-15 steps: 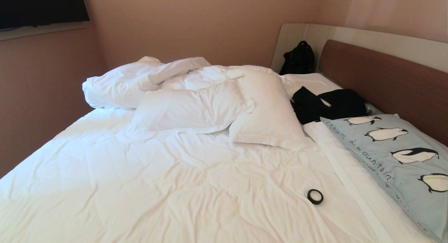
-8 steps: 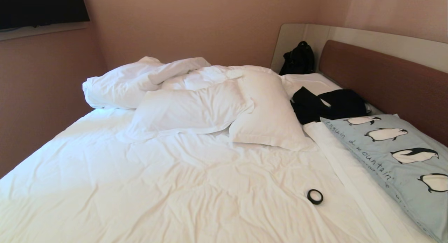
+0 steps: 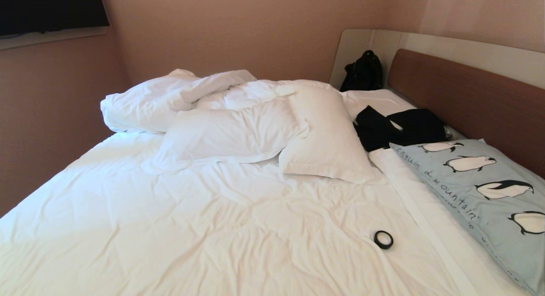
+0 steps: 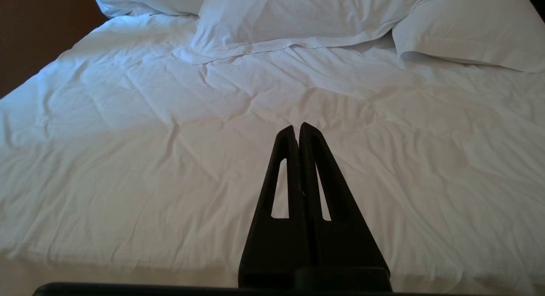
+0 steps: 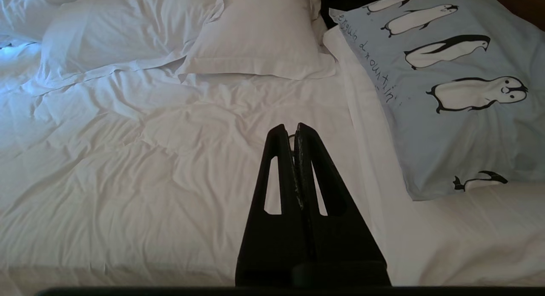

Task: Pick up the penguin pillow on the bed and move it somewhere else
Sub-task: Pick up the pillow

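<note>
The penguin pillow [image 3: 485, 193], pale blue-grey with black-and-white penguins and dark script, lies along the right side of the bed [image 3: 204, 228] against the brown headboard. In the right wrist view the pillow [image 5: 451, 96] sits ahead and to the side of my right gripper [image 5: 289, 126], which hangs shut and empty over the white duvet, apart from the pillow. My left gripper [image 4: 296, 125] is shut too, with nothing in it, over the rumpled duvet [image 4: 170, 159]. Neither arm shows in the head view.
Two plain white pillows [image 3: 328, 134] and a bunched duvet [image 3: 170, 96] lie mid-bed. Dark clothing [image 3: 400, 127] lies beyond the penguin pillow, a black bag [image 3: 364, 70] in the corner. A black tape ring [image 3: 383, 239] rests on the duvet. Wooden headboard [image 3: 468, 100] runs along the right.
</note>
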`<state>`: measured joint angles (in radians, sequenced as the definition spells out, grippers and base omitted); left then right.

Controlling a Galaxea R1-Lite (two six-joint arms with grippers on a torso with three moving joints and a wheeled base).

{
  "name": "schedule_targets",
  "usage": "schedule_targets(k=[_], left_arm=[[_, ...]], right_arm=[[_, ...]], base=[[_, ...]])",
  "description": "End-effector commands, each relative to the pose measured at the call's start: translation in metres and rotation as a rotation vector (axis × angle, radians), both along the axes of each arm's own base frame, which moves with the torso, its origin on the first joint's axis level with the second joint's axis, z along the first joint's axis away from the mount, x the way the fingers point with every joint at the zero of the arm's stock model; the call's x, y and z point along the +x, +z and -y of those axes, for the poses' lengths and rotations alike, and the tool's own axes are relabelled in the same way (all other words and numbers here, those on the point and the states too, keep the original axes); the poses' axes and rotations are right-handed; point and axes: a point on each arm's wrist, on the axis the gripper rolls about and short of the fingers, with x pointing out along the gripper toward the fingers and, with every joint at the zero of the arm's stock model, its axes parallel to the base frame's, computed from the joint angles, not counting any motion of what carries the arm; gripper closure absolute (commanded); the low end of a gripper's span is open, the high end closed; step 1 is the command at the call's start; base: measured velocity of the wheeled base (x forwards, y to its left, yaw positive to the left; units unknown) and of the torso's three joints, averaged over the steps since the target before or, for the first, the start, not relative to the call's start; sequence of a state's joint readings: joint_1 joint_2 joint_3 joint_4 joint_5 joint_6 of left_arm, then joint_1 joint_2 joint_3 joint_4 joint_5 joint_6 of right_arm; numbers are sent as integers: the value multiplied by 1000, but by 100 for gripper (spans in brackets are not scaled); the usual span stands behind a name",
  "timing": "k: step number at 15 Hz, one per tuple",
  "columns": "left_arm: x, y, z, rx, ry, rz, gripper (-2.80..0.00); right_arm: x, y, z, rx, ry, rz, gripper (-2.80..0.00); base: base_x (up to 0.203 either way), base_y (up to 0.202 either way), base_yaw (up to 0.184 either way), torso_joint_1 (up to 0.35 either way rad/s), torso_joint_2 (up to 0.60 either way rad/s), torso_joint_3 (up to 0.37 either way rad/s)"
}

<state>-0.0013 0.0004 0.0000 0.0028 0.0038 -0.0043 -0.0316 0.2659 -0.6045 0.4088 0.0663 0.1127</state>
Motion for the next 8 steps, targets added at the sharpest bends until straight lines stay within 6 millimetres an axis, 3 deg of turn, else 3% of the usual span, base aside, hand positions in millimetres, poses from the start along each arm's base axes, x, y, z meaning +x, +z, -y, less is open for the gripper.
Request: schedule_targets(k=[1, 8], left_arm=[[0, 0, 0, 0, 1, -1, 0], [0, 0, 0, 1, 1, -1, 0]], right_arm=[[-7, -5, 1, -8, 23, 24, 0], [-26, -32, 1, -31, 27, 118, 0]], base=[[0, 0, 0, 0, 0, 0], [0, 0, 0, 0, 0, 0]])
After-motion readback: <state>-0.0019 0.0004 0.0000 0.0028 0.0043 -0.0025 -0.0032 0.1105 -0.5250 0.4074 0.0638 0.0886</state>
